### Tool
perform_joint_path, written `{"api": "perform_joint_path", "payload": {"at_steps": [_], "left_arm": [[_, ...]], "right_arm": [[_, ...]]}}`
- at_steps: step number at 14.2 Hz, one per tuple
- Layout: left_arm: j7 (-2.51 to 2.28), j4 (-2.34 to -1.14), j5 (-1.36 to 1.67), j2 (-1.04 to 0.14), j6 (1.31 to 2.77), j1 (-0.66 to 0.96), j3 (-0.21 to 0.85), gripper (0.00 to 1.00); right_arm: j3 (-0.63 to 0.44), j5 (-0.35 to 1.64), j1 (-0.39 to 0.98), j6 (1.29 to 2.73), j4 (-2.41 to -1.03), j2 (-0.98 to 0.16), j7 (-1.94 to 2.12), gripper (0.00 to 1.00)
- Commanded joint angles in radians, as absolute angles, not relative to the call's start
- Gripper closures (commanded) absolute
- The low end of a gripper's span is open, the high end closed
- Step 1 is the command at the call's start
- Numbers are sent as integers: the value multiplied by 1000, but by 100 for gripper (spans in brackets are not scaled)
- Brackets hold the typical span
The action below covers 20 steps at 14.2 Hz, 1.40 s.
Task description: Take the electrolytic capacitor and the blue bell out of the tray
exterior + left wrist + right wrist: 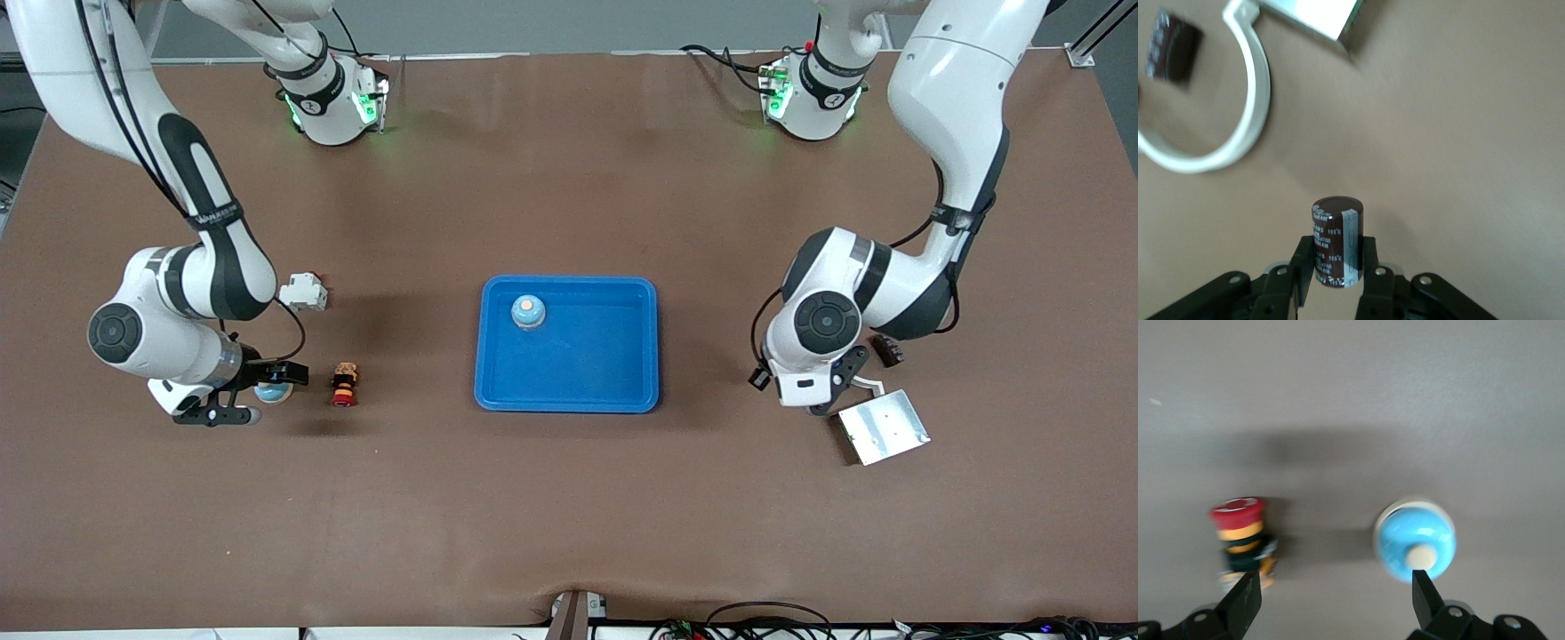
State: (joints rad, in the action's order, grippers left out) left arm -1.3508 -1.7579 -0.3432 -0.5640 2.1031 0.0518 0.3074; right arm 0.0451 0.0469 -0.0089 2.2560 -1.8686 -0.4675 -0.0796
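My right hand [258, 396] was low over the tabletop [569, 498] toward the right arm's end, with its fingers spread wide and gripping nothing. The blue bell [1415, 543] sat on the tabletop between them, well apart from the tray [569, 396], so I judged this part done. The danger here was in going up. The bell was close to one finger [1423, 587], and the red push button [1241, 540] lay just beside the other finger, so a slanted lift could drag the bell or knock the button over.

My left hand [1336, 250] was closed on the electrolytic capacitor [1335, 213], over the tabletop toward the left arm's end, near the silver plate [885, 427]. The pads held only its lower part, and it leaned a little. It was clear of the surface. If I opened from too high, the round body could fall on its side and roll toward the white ring [1238, 120] or the plate.

A small pale-blue piece with a white top [528, 311] was in the tray. It could be confused with the bell.
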Motion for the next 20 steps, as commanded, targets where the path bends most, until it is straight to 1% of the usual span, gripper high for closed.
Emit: {"api": "perform_joint_path", "payload": {"at_steps": [1, 3, 6, 8, 10, 13, 15, 18, 20], "left_arm": [[-1238, -1836, -397, -541, 2154, 6, 316, 100], [-1186, -1835, -396, -557, 2154, -11, 318, 100], [-1140, -1838, -394, -552, 2146, -11, 318, 100], [-1106, -1836, -400, -563, 2151, -24, 318, 100], [-1083, -1832, -400, -566, 2155, -29, 318, 100], [-1036, -1829, -399, -557, 2154, -67, 318, 100], [-990, -1828, -396, -552, 2151, -103, 318, 100], [-933, -1829, -393, -545, 2146, -136, 319, 100], [-934, -1825, -391, -548, 2146, -135, 319, 100]], "right_arm": [[44, 58, 89, 2235, -1933, -385, -289, 0], [46, 61, 170, 2243, -1977, -341, -473, 0], [46, 87, 314, 2279, -2023, -307, -711, 0], [46, 139, 414, 2340, -2046, -305, -834, 0], [44, 140, 503, 2422, -2059, -316, -983, 0], [43, 141, 601, 2537, -2065, -374, -1139, 0], [43, 140, 643, 2580, -2060, -403, -1207, 0], [41, 137, 693, 2629, -2048, -457, -1275, 0], [40, 133, 710, 2632, -2023, -491, -1307, 0]]}}
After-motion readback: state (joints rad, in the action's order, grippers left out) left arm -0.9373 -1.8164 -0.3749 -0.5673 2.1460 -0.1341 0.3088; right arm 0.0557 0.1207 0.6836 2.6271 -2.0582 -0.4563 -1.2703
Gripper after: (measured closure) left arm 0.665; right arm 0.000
